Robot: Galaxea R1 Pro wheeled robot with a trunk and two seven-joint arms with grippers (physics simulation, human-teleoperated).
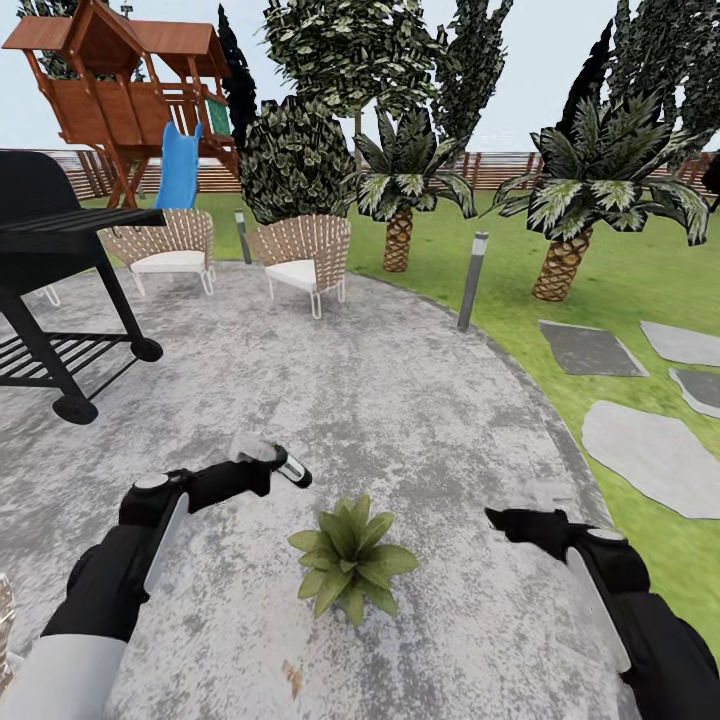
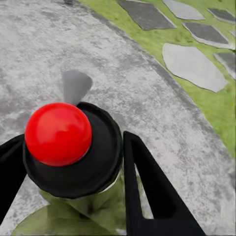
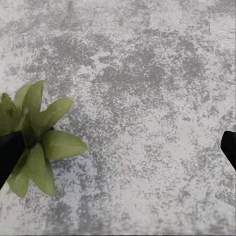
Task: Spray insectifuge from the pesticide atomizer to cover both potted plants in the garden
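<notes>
My left gripper (image 1: 262, 462) is clenched on the pesticide atomizer (image 1: 290, 467), my right gripper (image 1: 505, 520) is released; the nozzle, left of centre, may spray past the potted plant (image 1: 350, 558).

Flat, even daylight fills the rendered scene — bright, with no clear sun direction and no glare. Shadows are faint: a soft dark patch on the stone patio (image 2: 73, 86) in the left wrist view, little under the grill (image 1: 60, 260). Distant trees look coarse and speckled. The red ball (image 2: 58, 133) close to the lens carries a soft highlight — edges slightly smeared.
</notes>
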